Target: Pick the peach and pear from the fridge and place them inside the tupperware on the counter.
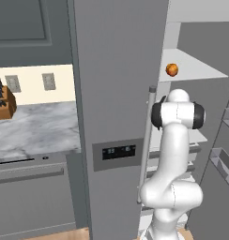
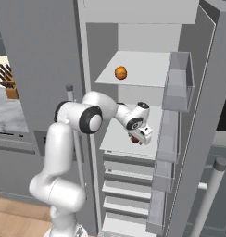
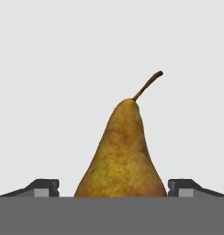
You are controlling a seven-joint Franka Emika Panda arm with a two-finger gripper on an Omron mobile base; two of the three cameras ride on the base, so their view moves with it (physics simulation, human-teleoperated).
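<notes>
Pear (image 3: 120, 156) sits on the middle shelf (image 2: 115, 139) of the fridge (image 1: 116, 70), between the jaws of the gripper (image 3: 113, 188), which stand apart, not yet clamped. Close squarely on the wide belly, then lift clear. Peach (image 2: 121, 72) waits on the shelf above.

A wooden knife block (image 1: 3, 104) with dark-handled knives stands below two pale wall outlets (image 1: 49, 81), and well below the block runs a dark dishwasher front (image 1: 29, 176) with a slim silver handle.

2 base views behind the arm, sharing the fridge (image 1: 118, 93); hand view close.
</notes>
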